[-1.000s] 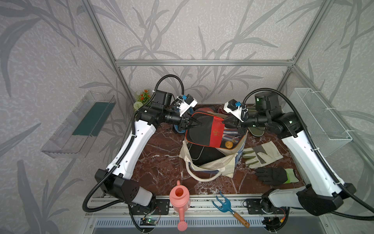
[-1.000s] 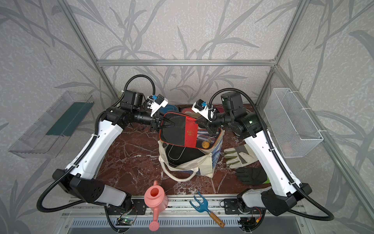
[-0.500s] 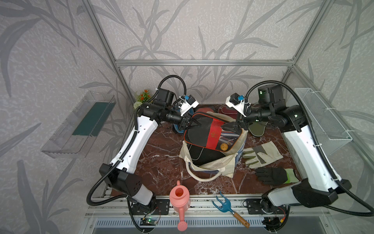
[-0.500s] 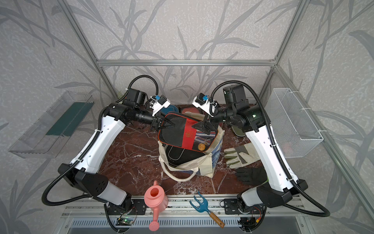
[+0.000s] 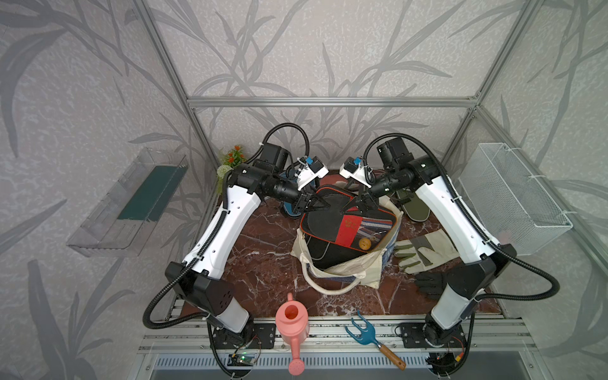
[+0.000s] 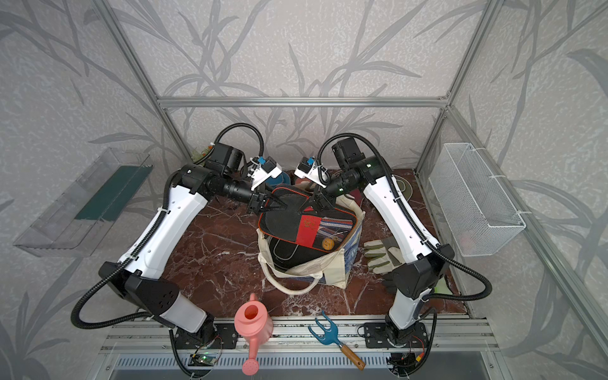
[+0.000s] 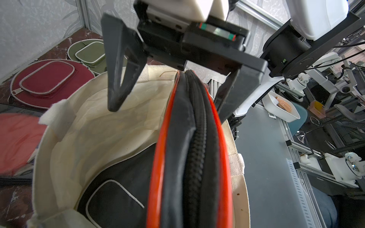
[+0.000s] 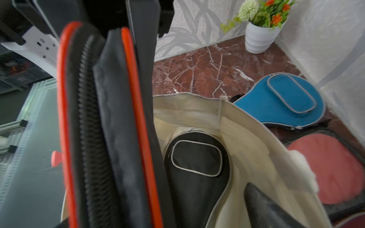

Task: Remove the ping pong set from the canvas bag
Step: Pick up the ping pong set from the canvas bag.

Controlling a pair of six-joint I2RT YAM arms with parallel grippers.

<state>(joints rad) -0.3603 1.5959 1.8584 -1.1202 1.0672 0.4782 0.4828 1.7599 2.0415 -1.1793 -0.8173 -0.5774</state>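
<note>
The black-and-red case [image 5: 348,223] [image 6: 309,227] hangs tilted over the mouth of the canvas bag [image 5: 342,269] [image 6: 332,266]. My left gripper [image 5: 320,204] [image 6: 279,205] is shut on the case's left end. My right gripper [image 5: 360,205] [image 7: 166,112] stands open astride its far edge, one finger [image 8: 266,207] inside the bag. A black paddle cover [image 7: 114,197] [image 8: 197,158] lies in the bag. On the table behind it lie the blue cover [image 8: 286,102], maroon cover [image 7: 49,81], olive cover [image 5: 414,210] and red-faced paddle [image 8: 325,169].
Pale gardening gloves [image 5: 424,251] and a black glove [image 5: 431,284] lie right of the bag. A pink watering can [image 5: 292,325] and a blue hand fork [image 5: 362,332] sit at the front rail. A flower pot [image 8: 260,35] stands in the back left corner. A wire basket [image 5: 516,200] hangs on the right wall.
My right gripper has opened and let go of the case, staying around its edge. The left gripper still holds the case, which has settled lower over the bag.
</note>
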